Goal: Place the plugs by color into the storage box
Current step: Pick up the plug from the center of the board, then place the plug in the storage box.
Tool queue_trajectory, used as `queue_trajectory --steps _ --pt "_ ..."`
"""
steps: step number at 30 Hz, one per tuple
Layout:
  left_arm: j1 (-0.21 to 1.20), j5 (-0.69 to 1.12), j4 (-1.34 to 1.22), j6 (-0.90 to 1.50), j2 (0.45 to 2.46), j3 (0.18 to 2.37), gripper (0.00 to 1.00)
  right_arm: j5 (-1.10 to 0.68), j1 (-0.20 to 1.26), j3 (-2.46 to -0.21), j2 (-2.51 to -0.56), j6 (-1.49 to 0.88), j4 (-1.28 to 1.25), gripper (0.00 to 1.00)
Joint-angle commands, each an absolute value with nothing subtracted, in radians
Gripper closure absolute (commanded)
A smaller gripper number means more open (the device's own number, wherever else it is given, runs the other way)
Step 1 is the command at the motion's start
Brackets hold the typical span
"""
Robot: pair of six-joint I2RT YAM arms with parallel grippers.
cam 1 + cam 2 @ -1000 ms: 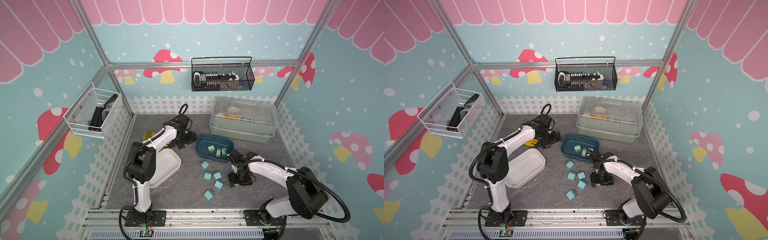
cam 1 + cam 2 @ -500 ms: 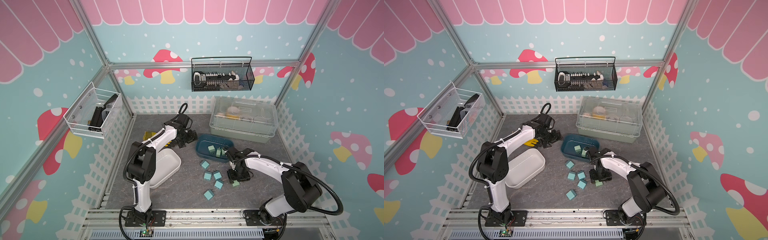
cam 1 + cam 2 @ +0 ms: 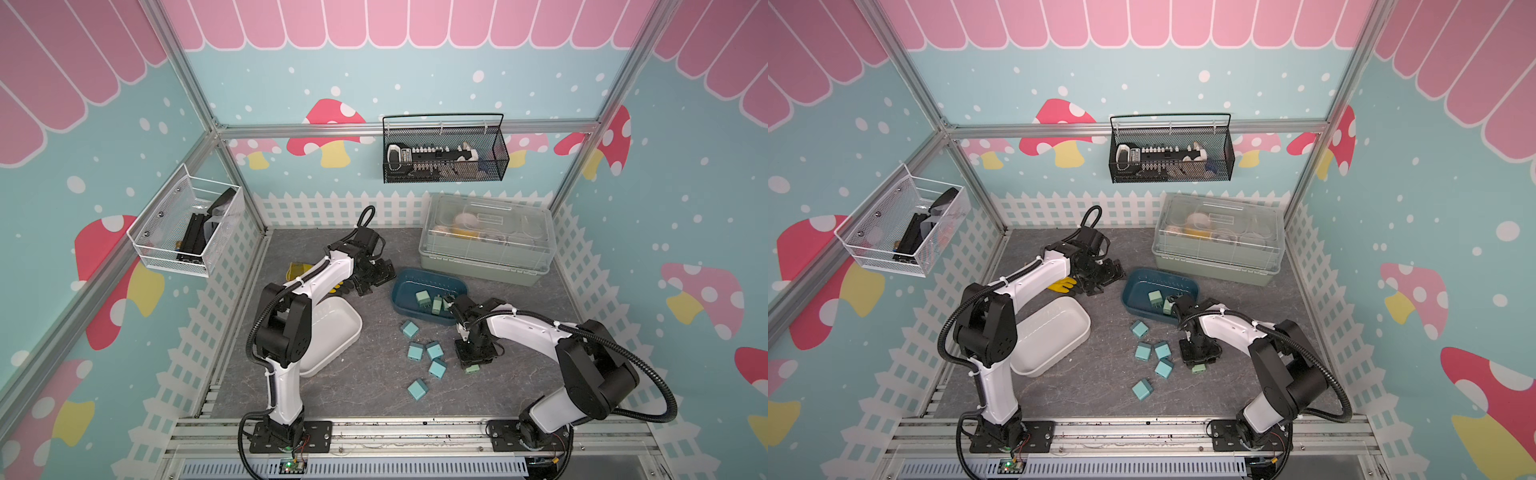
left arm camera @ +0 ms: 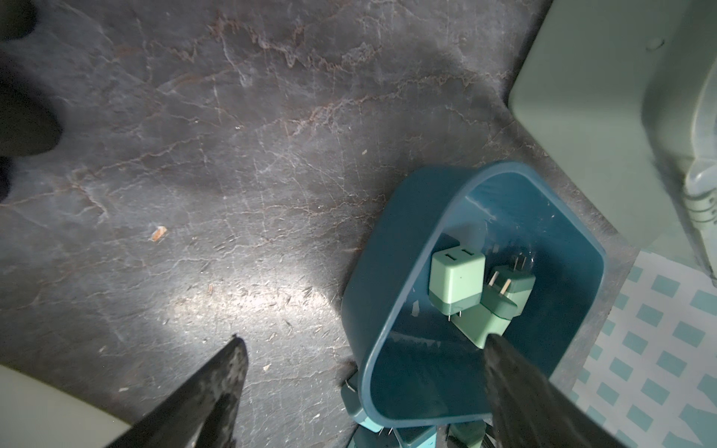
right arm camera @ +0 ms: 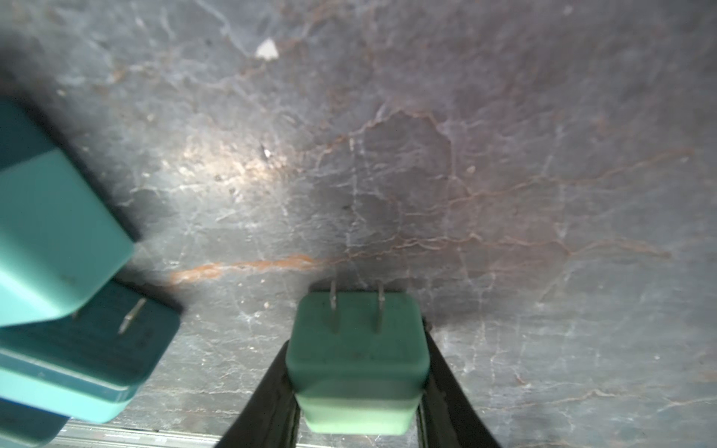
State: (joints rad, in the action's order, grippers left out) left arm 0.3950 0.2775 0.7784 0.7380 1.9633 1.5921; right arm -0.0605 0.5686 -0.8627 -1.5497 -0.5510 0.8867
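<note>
Green plug [image 5: 357,364]: lower centre of the right wrist view, on or just off the bench [image 5: 504,155].
Right jaws: closed on its opposite sides.
Left jaws: spread wide, empty, beside the blue tray [image 4: 388,217].
Handling: likely light, rigid, slick; grip the body, not prongs.

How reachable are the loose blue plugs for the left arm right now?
Probably reachable. The left gripper is open and empty, and bare mat lies between it and the blue plugs. Only crowding: the right gripper, shut on a green plug, sits right beside them.
</note>
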Motion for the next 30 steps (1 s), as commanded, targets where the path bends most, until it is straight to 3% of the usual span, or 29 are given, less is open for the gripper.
queue_trajectory --steps 1,9,21,30 --pt "0.399 0.278 0.764 0.751 1.962 1.609 0.09 -0.01 0.564 -0.884 -1.498 -0.56 0.956 0.66" --pt "0.404 0.281 0.777 0.667 1.929 1.617 0.09 0.048 0.562 -1.134 -1.448 -0.564 1.107 0.66" --pt "0.404 0.2 0.807 0.628 1.825 1.536 0.09 -0.03 0.565 -1.838 -2.019 -0.487 1.13 0.67" --pt "0.395 0.137 0.853 0.615 1.764 1.496 0.09 -0.084 0.587 -2.021 -2.198 -0.522 1.009 0.67"
